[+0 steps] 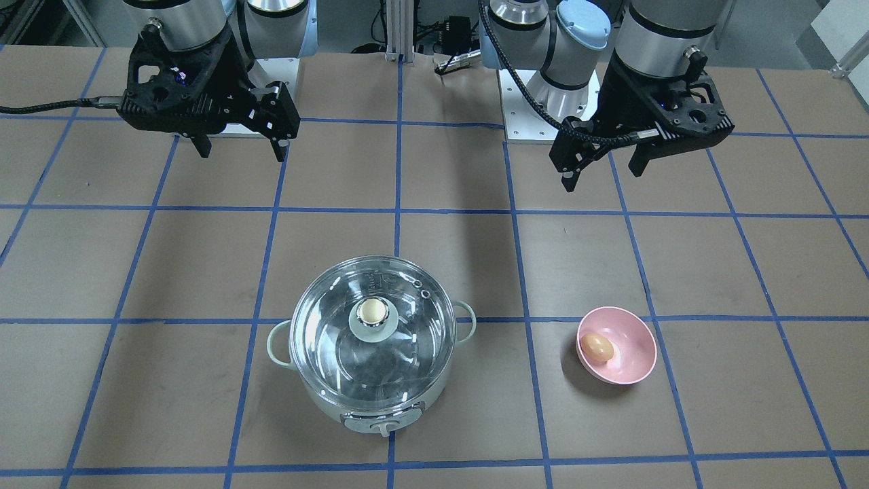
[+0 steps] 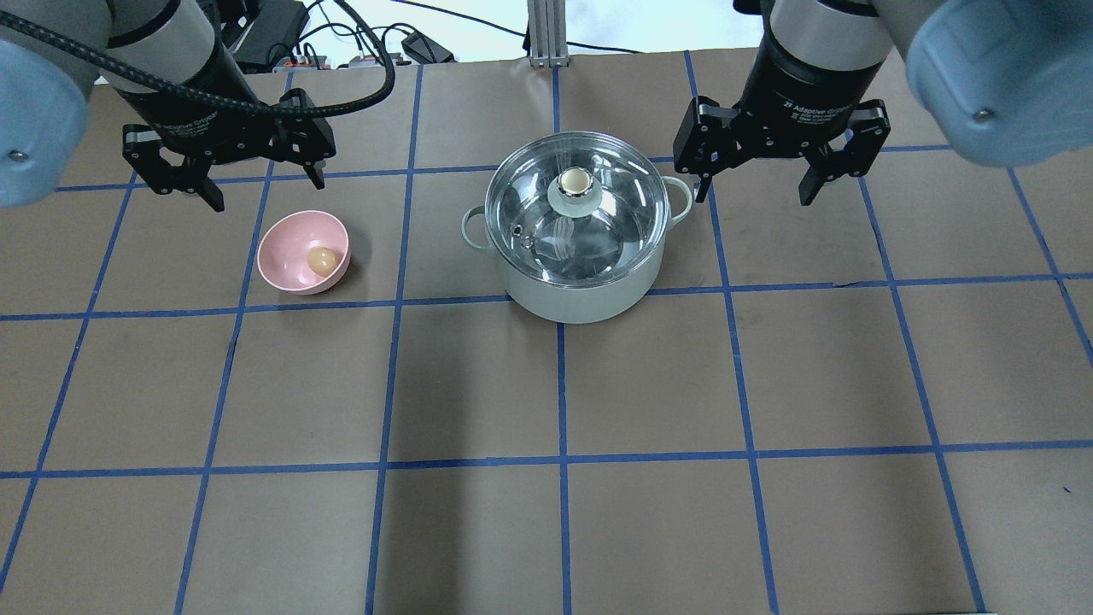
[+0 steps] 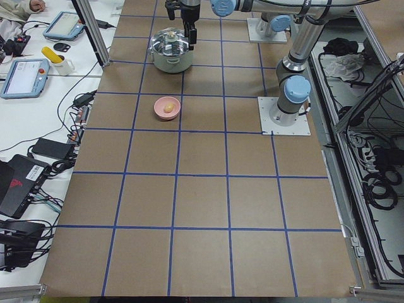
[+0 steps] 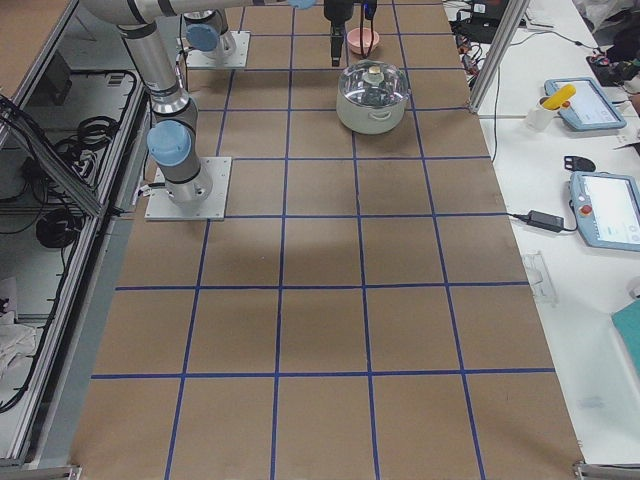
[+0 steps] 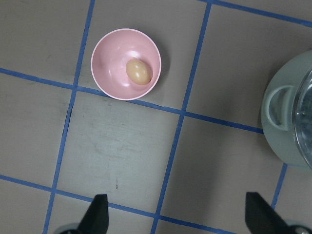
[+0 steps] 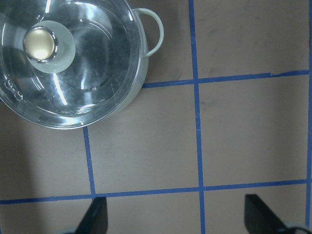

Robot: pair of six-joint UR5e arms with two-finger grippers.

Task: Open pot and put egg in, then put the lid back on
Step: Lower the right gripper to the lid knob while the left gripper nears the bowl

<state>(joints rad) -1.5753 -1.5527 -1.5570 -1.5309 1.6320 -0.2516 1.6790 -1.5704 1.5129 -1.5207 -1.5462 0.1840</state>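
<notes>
1. Front-facing view: the pot, round shiny steel in a pale mint shell with two loop handles and a front control dial, stands on the table, brown paper gridded with blue tape. The lid, clear glass with a metal rim and small vent holes, sits closed on it, with its beige-topped knob at the centre. Through the glass only bare steel shows. A pink bowl stands well apart on the pot's left-arm side, with the egg lying in it. The left gripper and right gripper hang robot-ward of the pot, both spread wide and empty.
2. Overhead view: the egg rests in the bowl's pot-facing half. The right gripper hangs just beside the pot's right handle, and the left gripper hangs near the bowl.
3. Left side view: the bowl lies nearer the camera than the pot, the egg a tan spot inside.
4. Right side view: the pot is nearer, lid on, with the bowl beyond it.
5. Left wrist view: the bowl is smooth, round and matte, and the egg is oval and glossy. The pot's mint shell and one handle show at the edge. The gripper is splayed wide.
6. Right wrist view: the glass lid glints over the pot. This gripper is equally wide and holds nothing.
</notes>
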